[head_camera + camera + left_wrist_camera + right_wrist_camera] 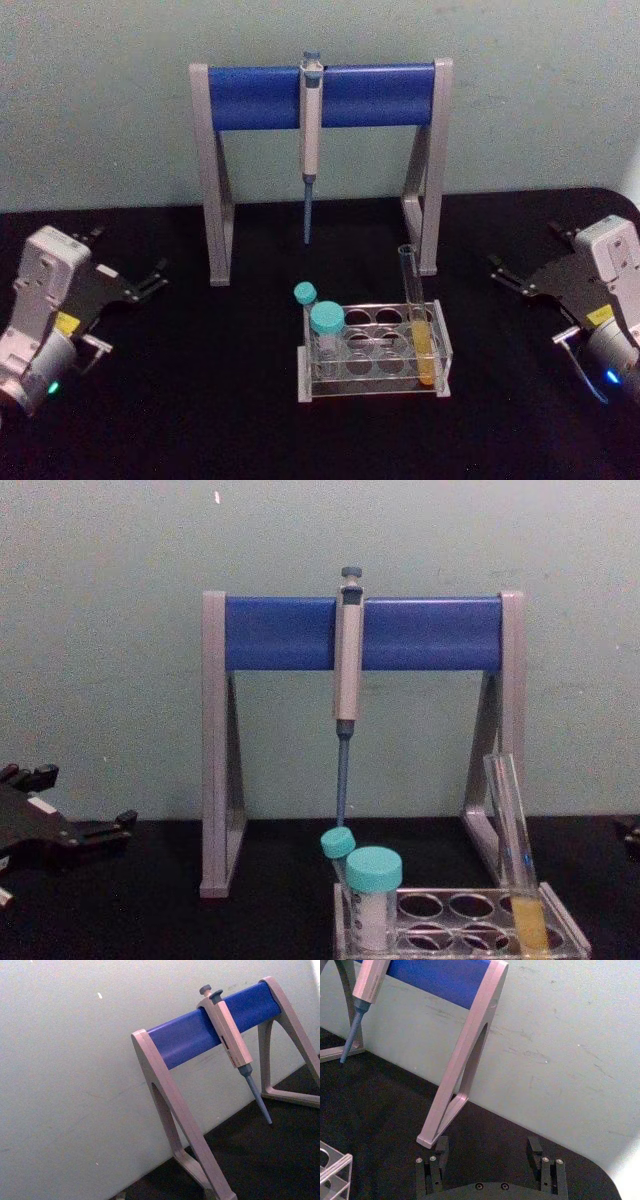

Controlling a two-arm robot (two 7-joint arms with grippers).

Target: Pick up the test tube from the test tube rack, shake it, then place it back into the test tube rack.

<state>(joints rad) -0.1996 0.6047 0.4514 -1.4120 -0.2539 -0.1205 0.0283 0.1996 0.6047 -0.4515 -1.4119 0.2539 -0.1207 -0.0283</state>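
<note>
Leaning at the right end of the rack [304, 372], the tube [416, 318] has its base blurred behind clear plastic. Capped tubes [327, 321] stand at the rack's left end, with the pipette stand [372, 96] behind. The left gripper [128, 252] and right gripper [525, 250] lie well aside, fingers spread.

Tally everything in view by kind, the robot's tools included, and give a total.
Long uncapped test tube: 1
Teal-capped tubes: 2
Test tube rack: 1
Pipette: 1
Pipette stand: 1
Tools: 2, the left tool and the right tool, both open, idle at the sides
Total: 8
</note>
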